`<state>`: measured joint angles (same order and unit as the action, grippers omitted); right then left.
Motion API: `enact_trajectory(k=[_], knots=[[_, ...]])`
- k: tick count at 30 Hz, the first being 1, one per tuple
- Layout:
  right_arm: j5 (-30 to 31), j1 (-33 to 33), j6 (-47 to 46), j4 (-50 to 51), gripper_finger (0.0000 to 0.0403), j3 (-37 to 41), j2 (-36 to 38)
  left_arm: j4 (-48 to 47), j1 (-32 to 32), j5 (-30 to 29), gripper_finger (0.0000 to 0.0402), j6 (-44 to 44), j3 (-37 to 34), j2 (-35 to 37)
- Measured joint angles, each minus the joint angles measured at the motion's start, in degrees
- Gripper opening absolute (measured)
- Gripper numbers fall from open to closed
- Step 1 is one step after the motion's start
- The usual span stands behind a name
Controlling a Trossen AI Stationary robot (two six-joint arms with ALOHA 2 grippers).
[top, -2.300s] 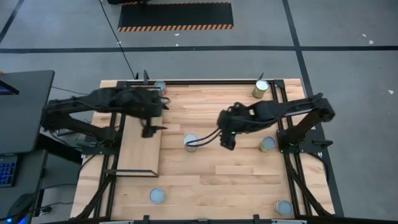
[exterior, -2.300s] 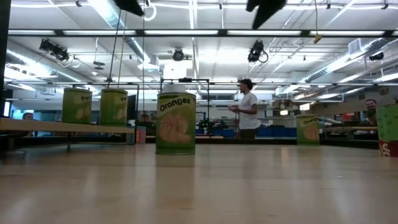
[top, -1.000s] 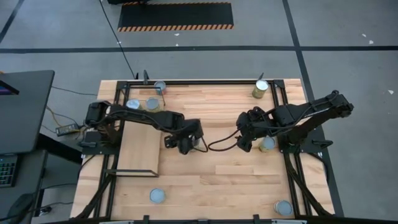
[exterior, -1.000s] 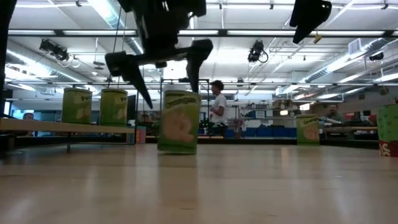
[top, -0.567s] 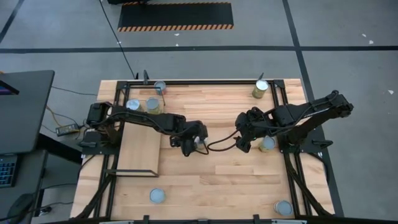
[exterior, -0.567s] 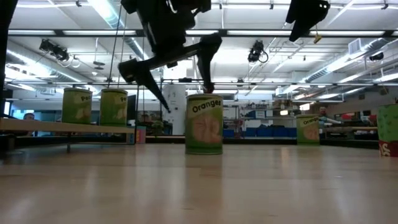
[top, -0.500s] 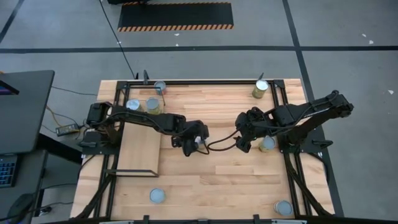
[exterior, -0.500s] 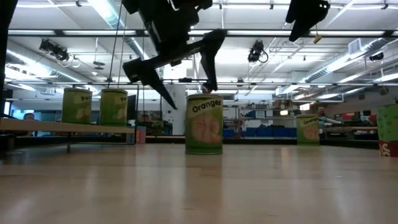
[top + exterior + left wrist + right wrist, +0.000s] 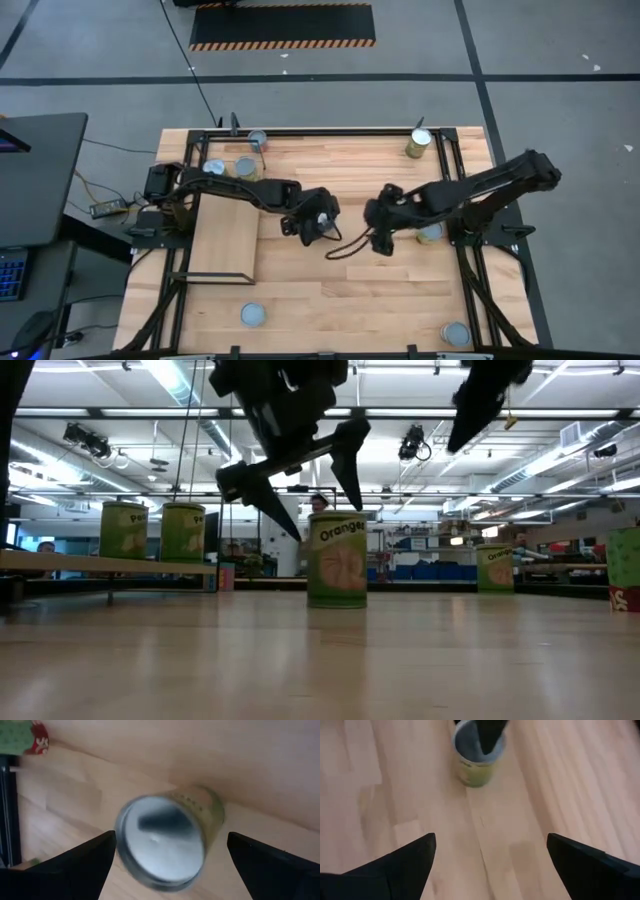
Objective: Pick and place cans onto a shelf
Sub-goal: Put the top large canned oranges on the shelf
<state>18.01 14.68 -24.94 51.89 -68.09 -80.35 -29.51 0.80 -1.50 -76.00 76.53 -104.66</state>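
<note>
One can, green-labelled with a silver top, stands upright on the tabletop near the middle. My left gripper hangs open over it; in its wrist view the can shows between the two spread fingers. My right gripper is open, above the table to the can's right, and sees the can ahead. The shelf lies at the left with two cans standing on its far end. My left gripper reaches down at a slant from the table's left. One finger ends right at the rim of the can's top. I cannot tell whether it touches the rim. The can stands upright on the table.
Other cans stand at the far left, far right, under the right arm, and near the front edge. A black cable loops between the grippers. Black frame rails run along the table's sides.
My left gripper has moved toward the table's right edge and tipped steeper, staying open. The middle can has slid along the table the same way and stands upright. My right gripper has come down and moved toward the can.
</note>
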Motion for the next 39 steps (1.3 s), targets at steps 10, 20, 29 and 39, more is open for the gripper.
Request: enact_trajectory(k=[10,20,29,39], knots=[[8.4,-8.2,18.9,-17.2,0.0376,8.5,-11.1,0.9,0.1,-2.8,0.0388,0.4,0.0,0.0],[8.2,-10.7,23.8,-37.2,0.0366,8.8,-19.4,-5.8,1.3,-6.2,0.0388,5.1,0.0,1.9],[7.7,-11.1,21.6,-41.9,0.0366,8.9,-19.8,-6.8,1.9,-8.6,0.0388,9.8,-0.1,3.6],[7.7,-8.6,14.4,-28.8,0.0366,8.3,-10.3,-9.3,1.9,-3.0,0.0388,12.4,0.1,8.4]])
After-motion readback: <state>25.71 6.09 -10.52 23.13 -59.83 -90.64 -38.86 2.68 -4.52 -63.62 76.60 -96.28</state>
